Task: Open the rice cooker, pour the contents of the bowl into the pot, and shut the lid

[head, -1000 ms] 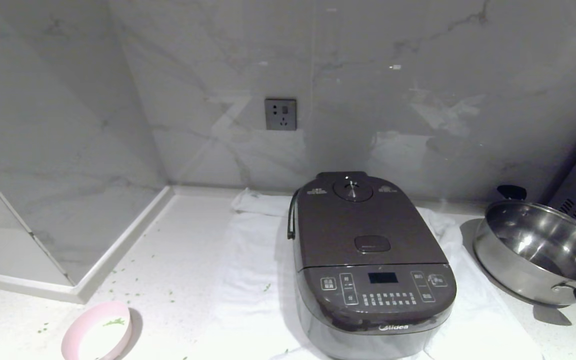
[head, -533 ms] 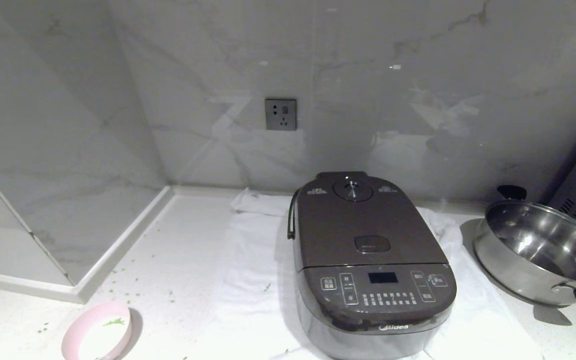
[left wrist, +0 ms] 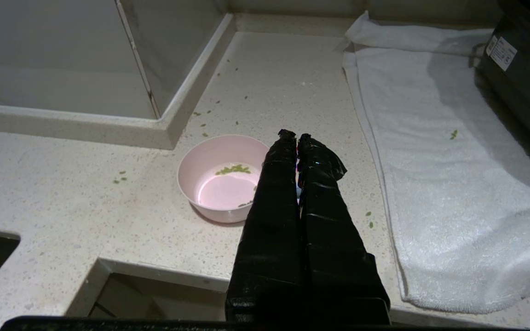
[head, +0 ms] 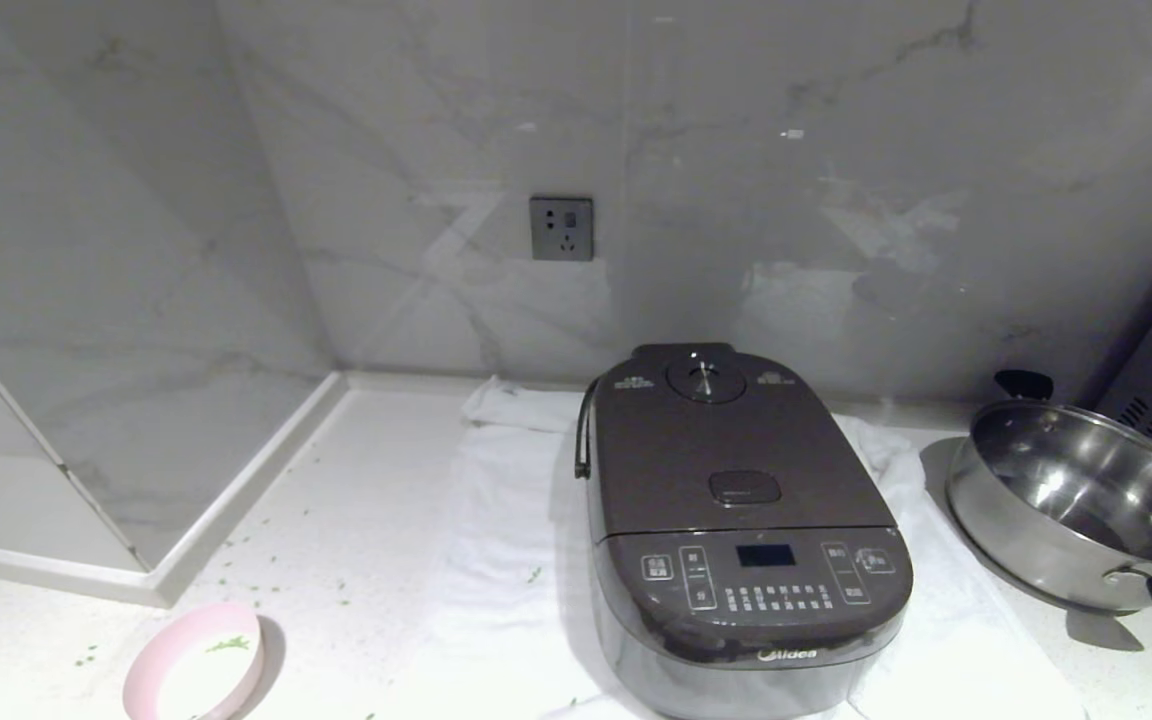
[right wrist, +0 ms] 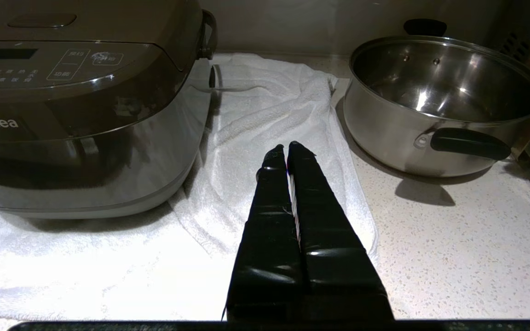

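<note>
The dark brown rice cooker (head: 746, 540) (right wrist: 76, 105) stands on a white towel, its lid (head: 726, 450) down flat. A small pink bowl (head: 196, 678) (left wrist: 221, 177) sits on the counter at the front left, upright, holding a few green bits of the contents (left wrist: 233, 169). The pot inside the cooker is hidden. My left gripper (left wrist: 296, 135) hangs shut and empty, just beside the bowl near the counter's front edge. Over the towel between the cooker and a steel pan, my right gripper (right wrist: 286, 148) is shut and empty too. Neither arm shows in the head view.
A shiny steel pan (head: 1076, 510) (right wrist: 444, 101) with black handles stands right of the cooker. The white towel (head: 506, 520) (left wrist: 449, 174) lies under the cooker. Green bits (head: 266, 560) are scattered on the counter. A raised ledge (head: 236, 500) and marble wall bound the left and back; a socket (head: 562, 228) is on the wall.
</note>
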### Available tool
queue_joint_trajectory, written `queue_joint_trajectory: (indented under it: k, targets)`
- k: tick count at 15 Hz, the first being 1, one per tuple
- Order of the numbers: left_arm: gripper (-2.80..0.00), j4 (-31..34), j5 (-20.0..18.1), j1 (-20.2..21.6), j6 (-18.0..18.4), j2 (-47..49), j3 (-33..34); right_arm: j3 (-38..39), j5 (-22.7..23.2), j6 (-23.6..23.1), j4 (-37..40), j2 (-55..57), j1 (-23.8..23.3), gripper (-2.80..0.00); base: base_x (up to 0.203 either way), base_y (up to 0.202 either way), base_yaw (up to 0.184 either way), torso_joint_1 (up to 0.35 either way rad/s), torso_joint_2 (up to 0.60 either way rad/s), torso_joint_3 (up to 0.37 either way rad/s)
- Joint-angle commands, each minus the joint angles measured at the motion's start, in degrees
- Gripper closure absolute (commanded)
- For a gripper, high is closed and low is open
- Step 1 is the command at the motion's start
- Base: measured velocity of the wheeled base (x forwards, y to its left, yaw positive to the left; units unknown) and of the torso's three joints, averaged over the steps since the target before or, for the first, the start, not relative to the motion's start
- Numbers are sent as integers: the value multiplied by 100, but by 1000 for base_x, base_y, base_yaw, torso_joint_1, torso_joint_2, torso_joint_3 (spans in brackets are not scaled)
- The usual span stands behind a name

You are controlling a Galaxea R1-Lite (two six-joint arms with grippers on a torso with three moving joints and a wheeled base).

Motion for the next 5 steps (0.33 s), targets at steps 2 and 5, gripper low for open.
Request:
queue_joint_trajectory:
  k: [2,5]
  targets:
    - [0,2,0,1,2,-10,0,0,-30,34,-2,-2,0,0,0,0,0,0,0,0]
    - [0,2,0,4,2,-10,0,0,-30,42,-2,-2,0,0,0,0,0,0,0,0]
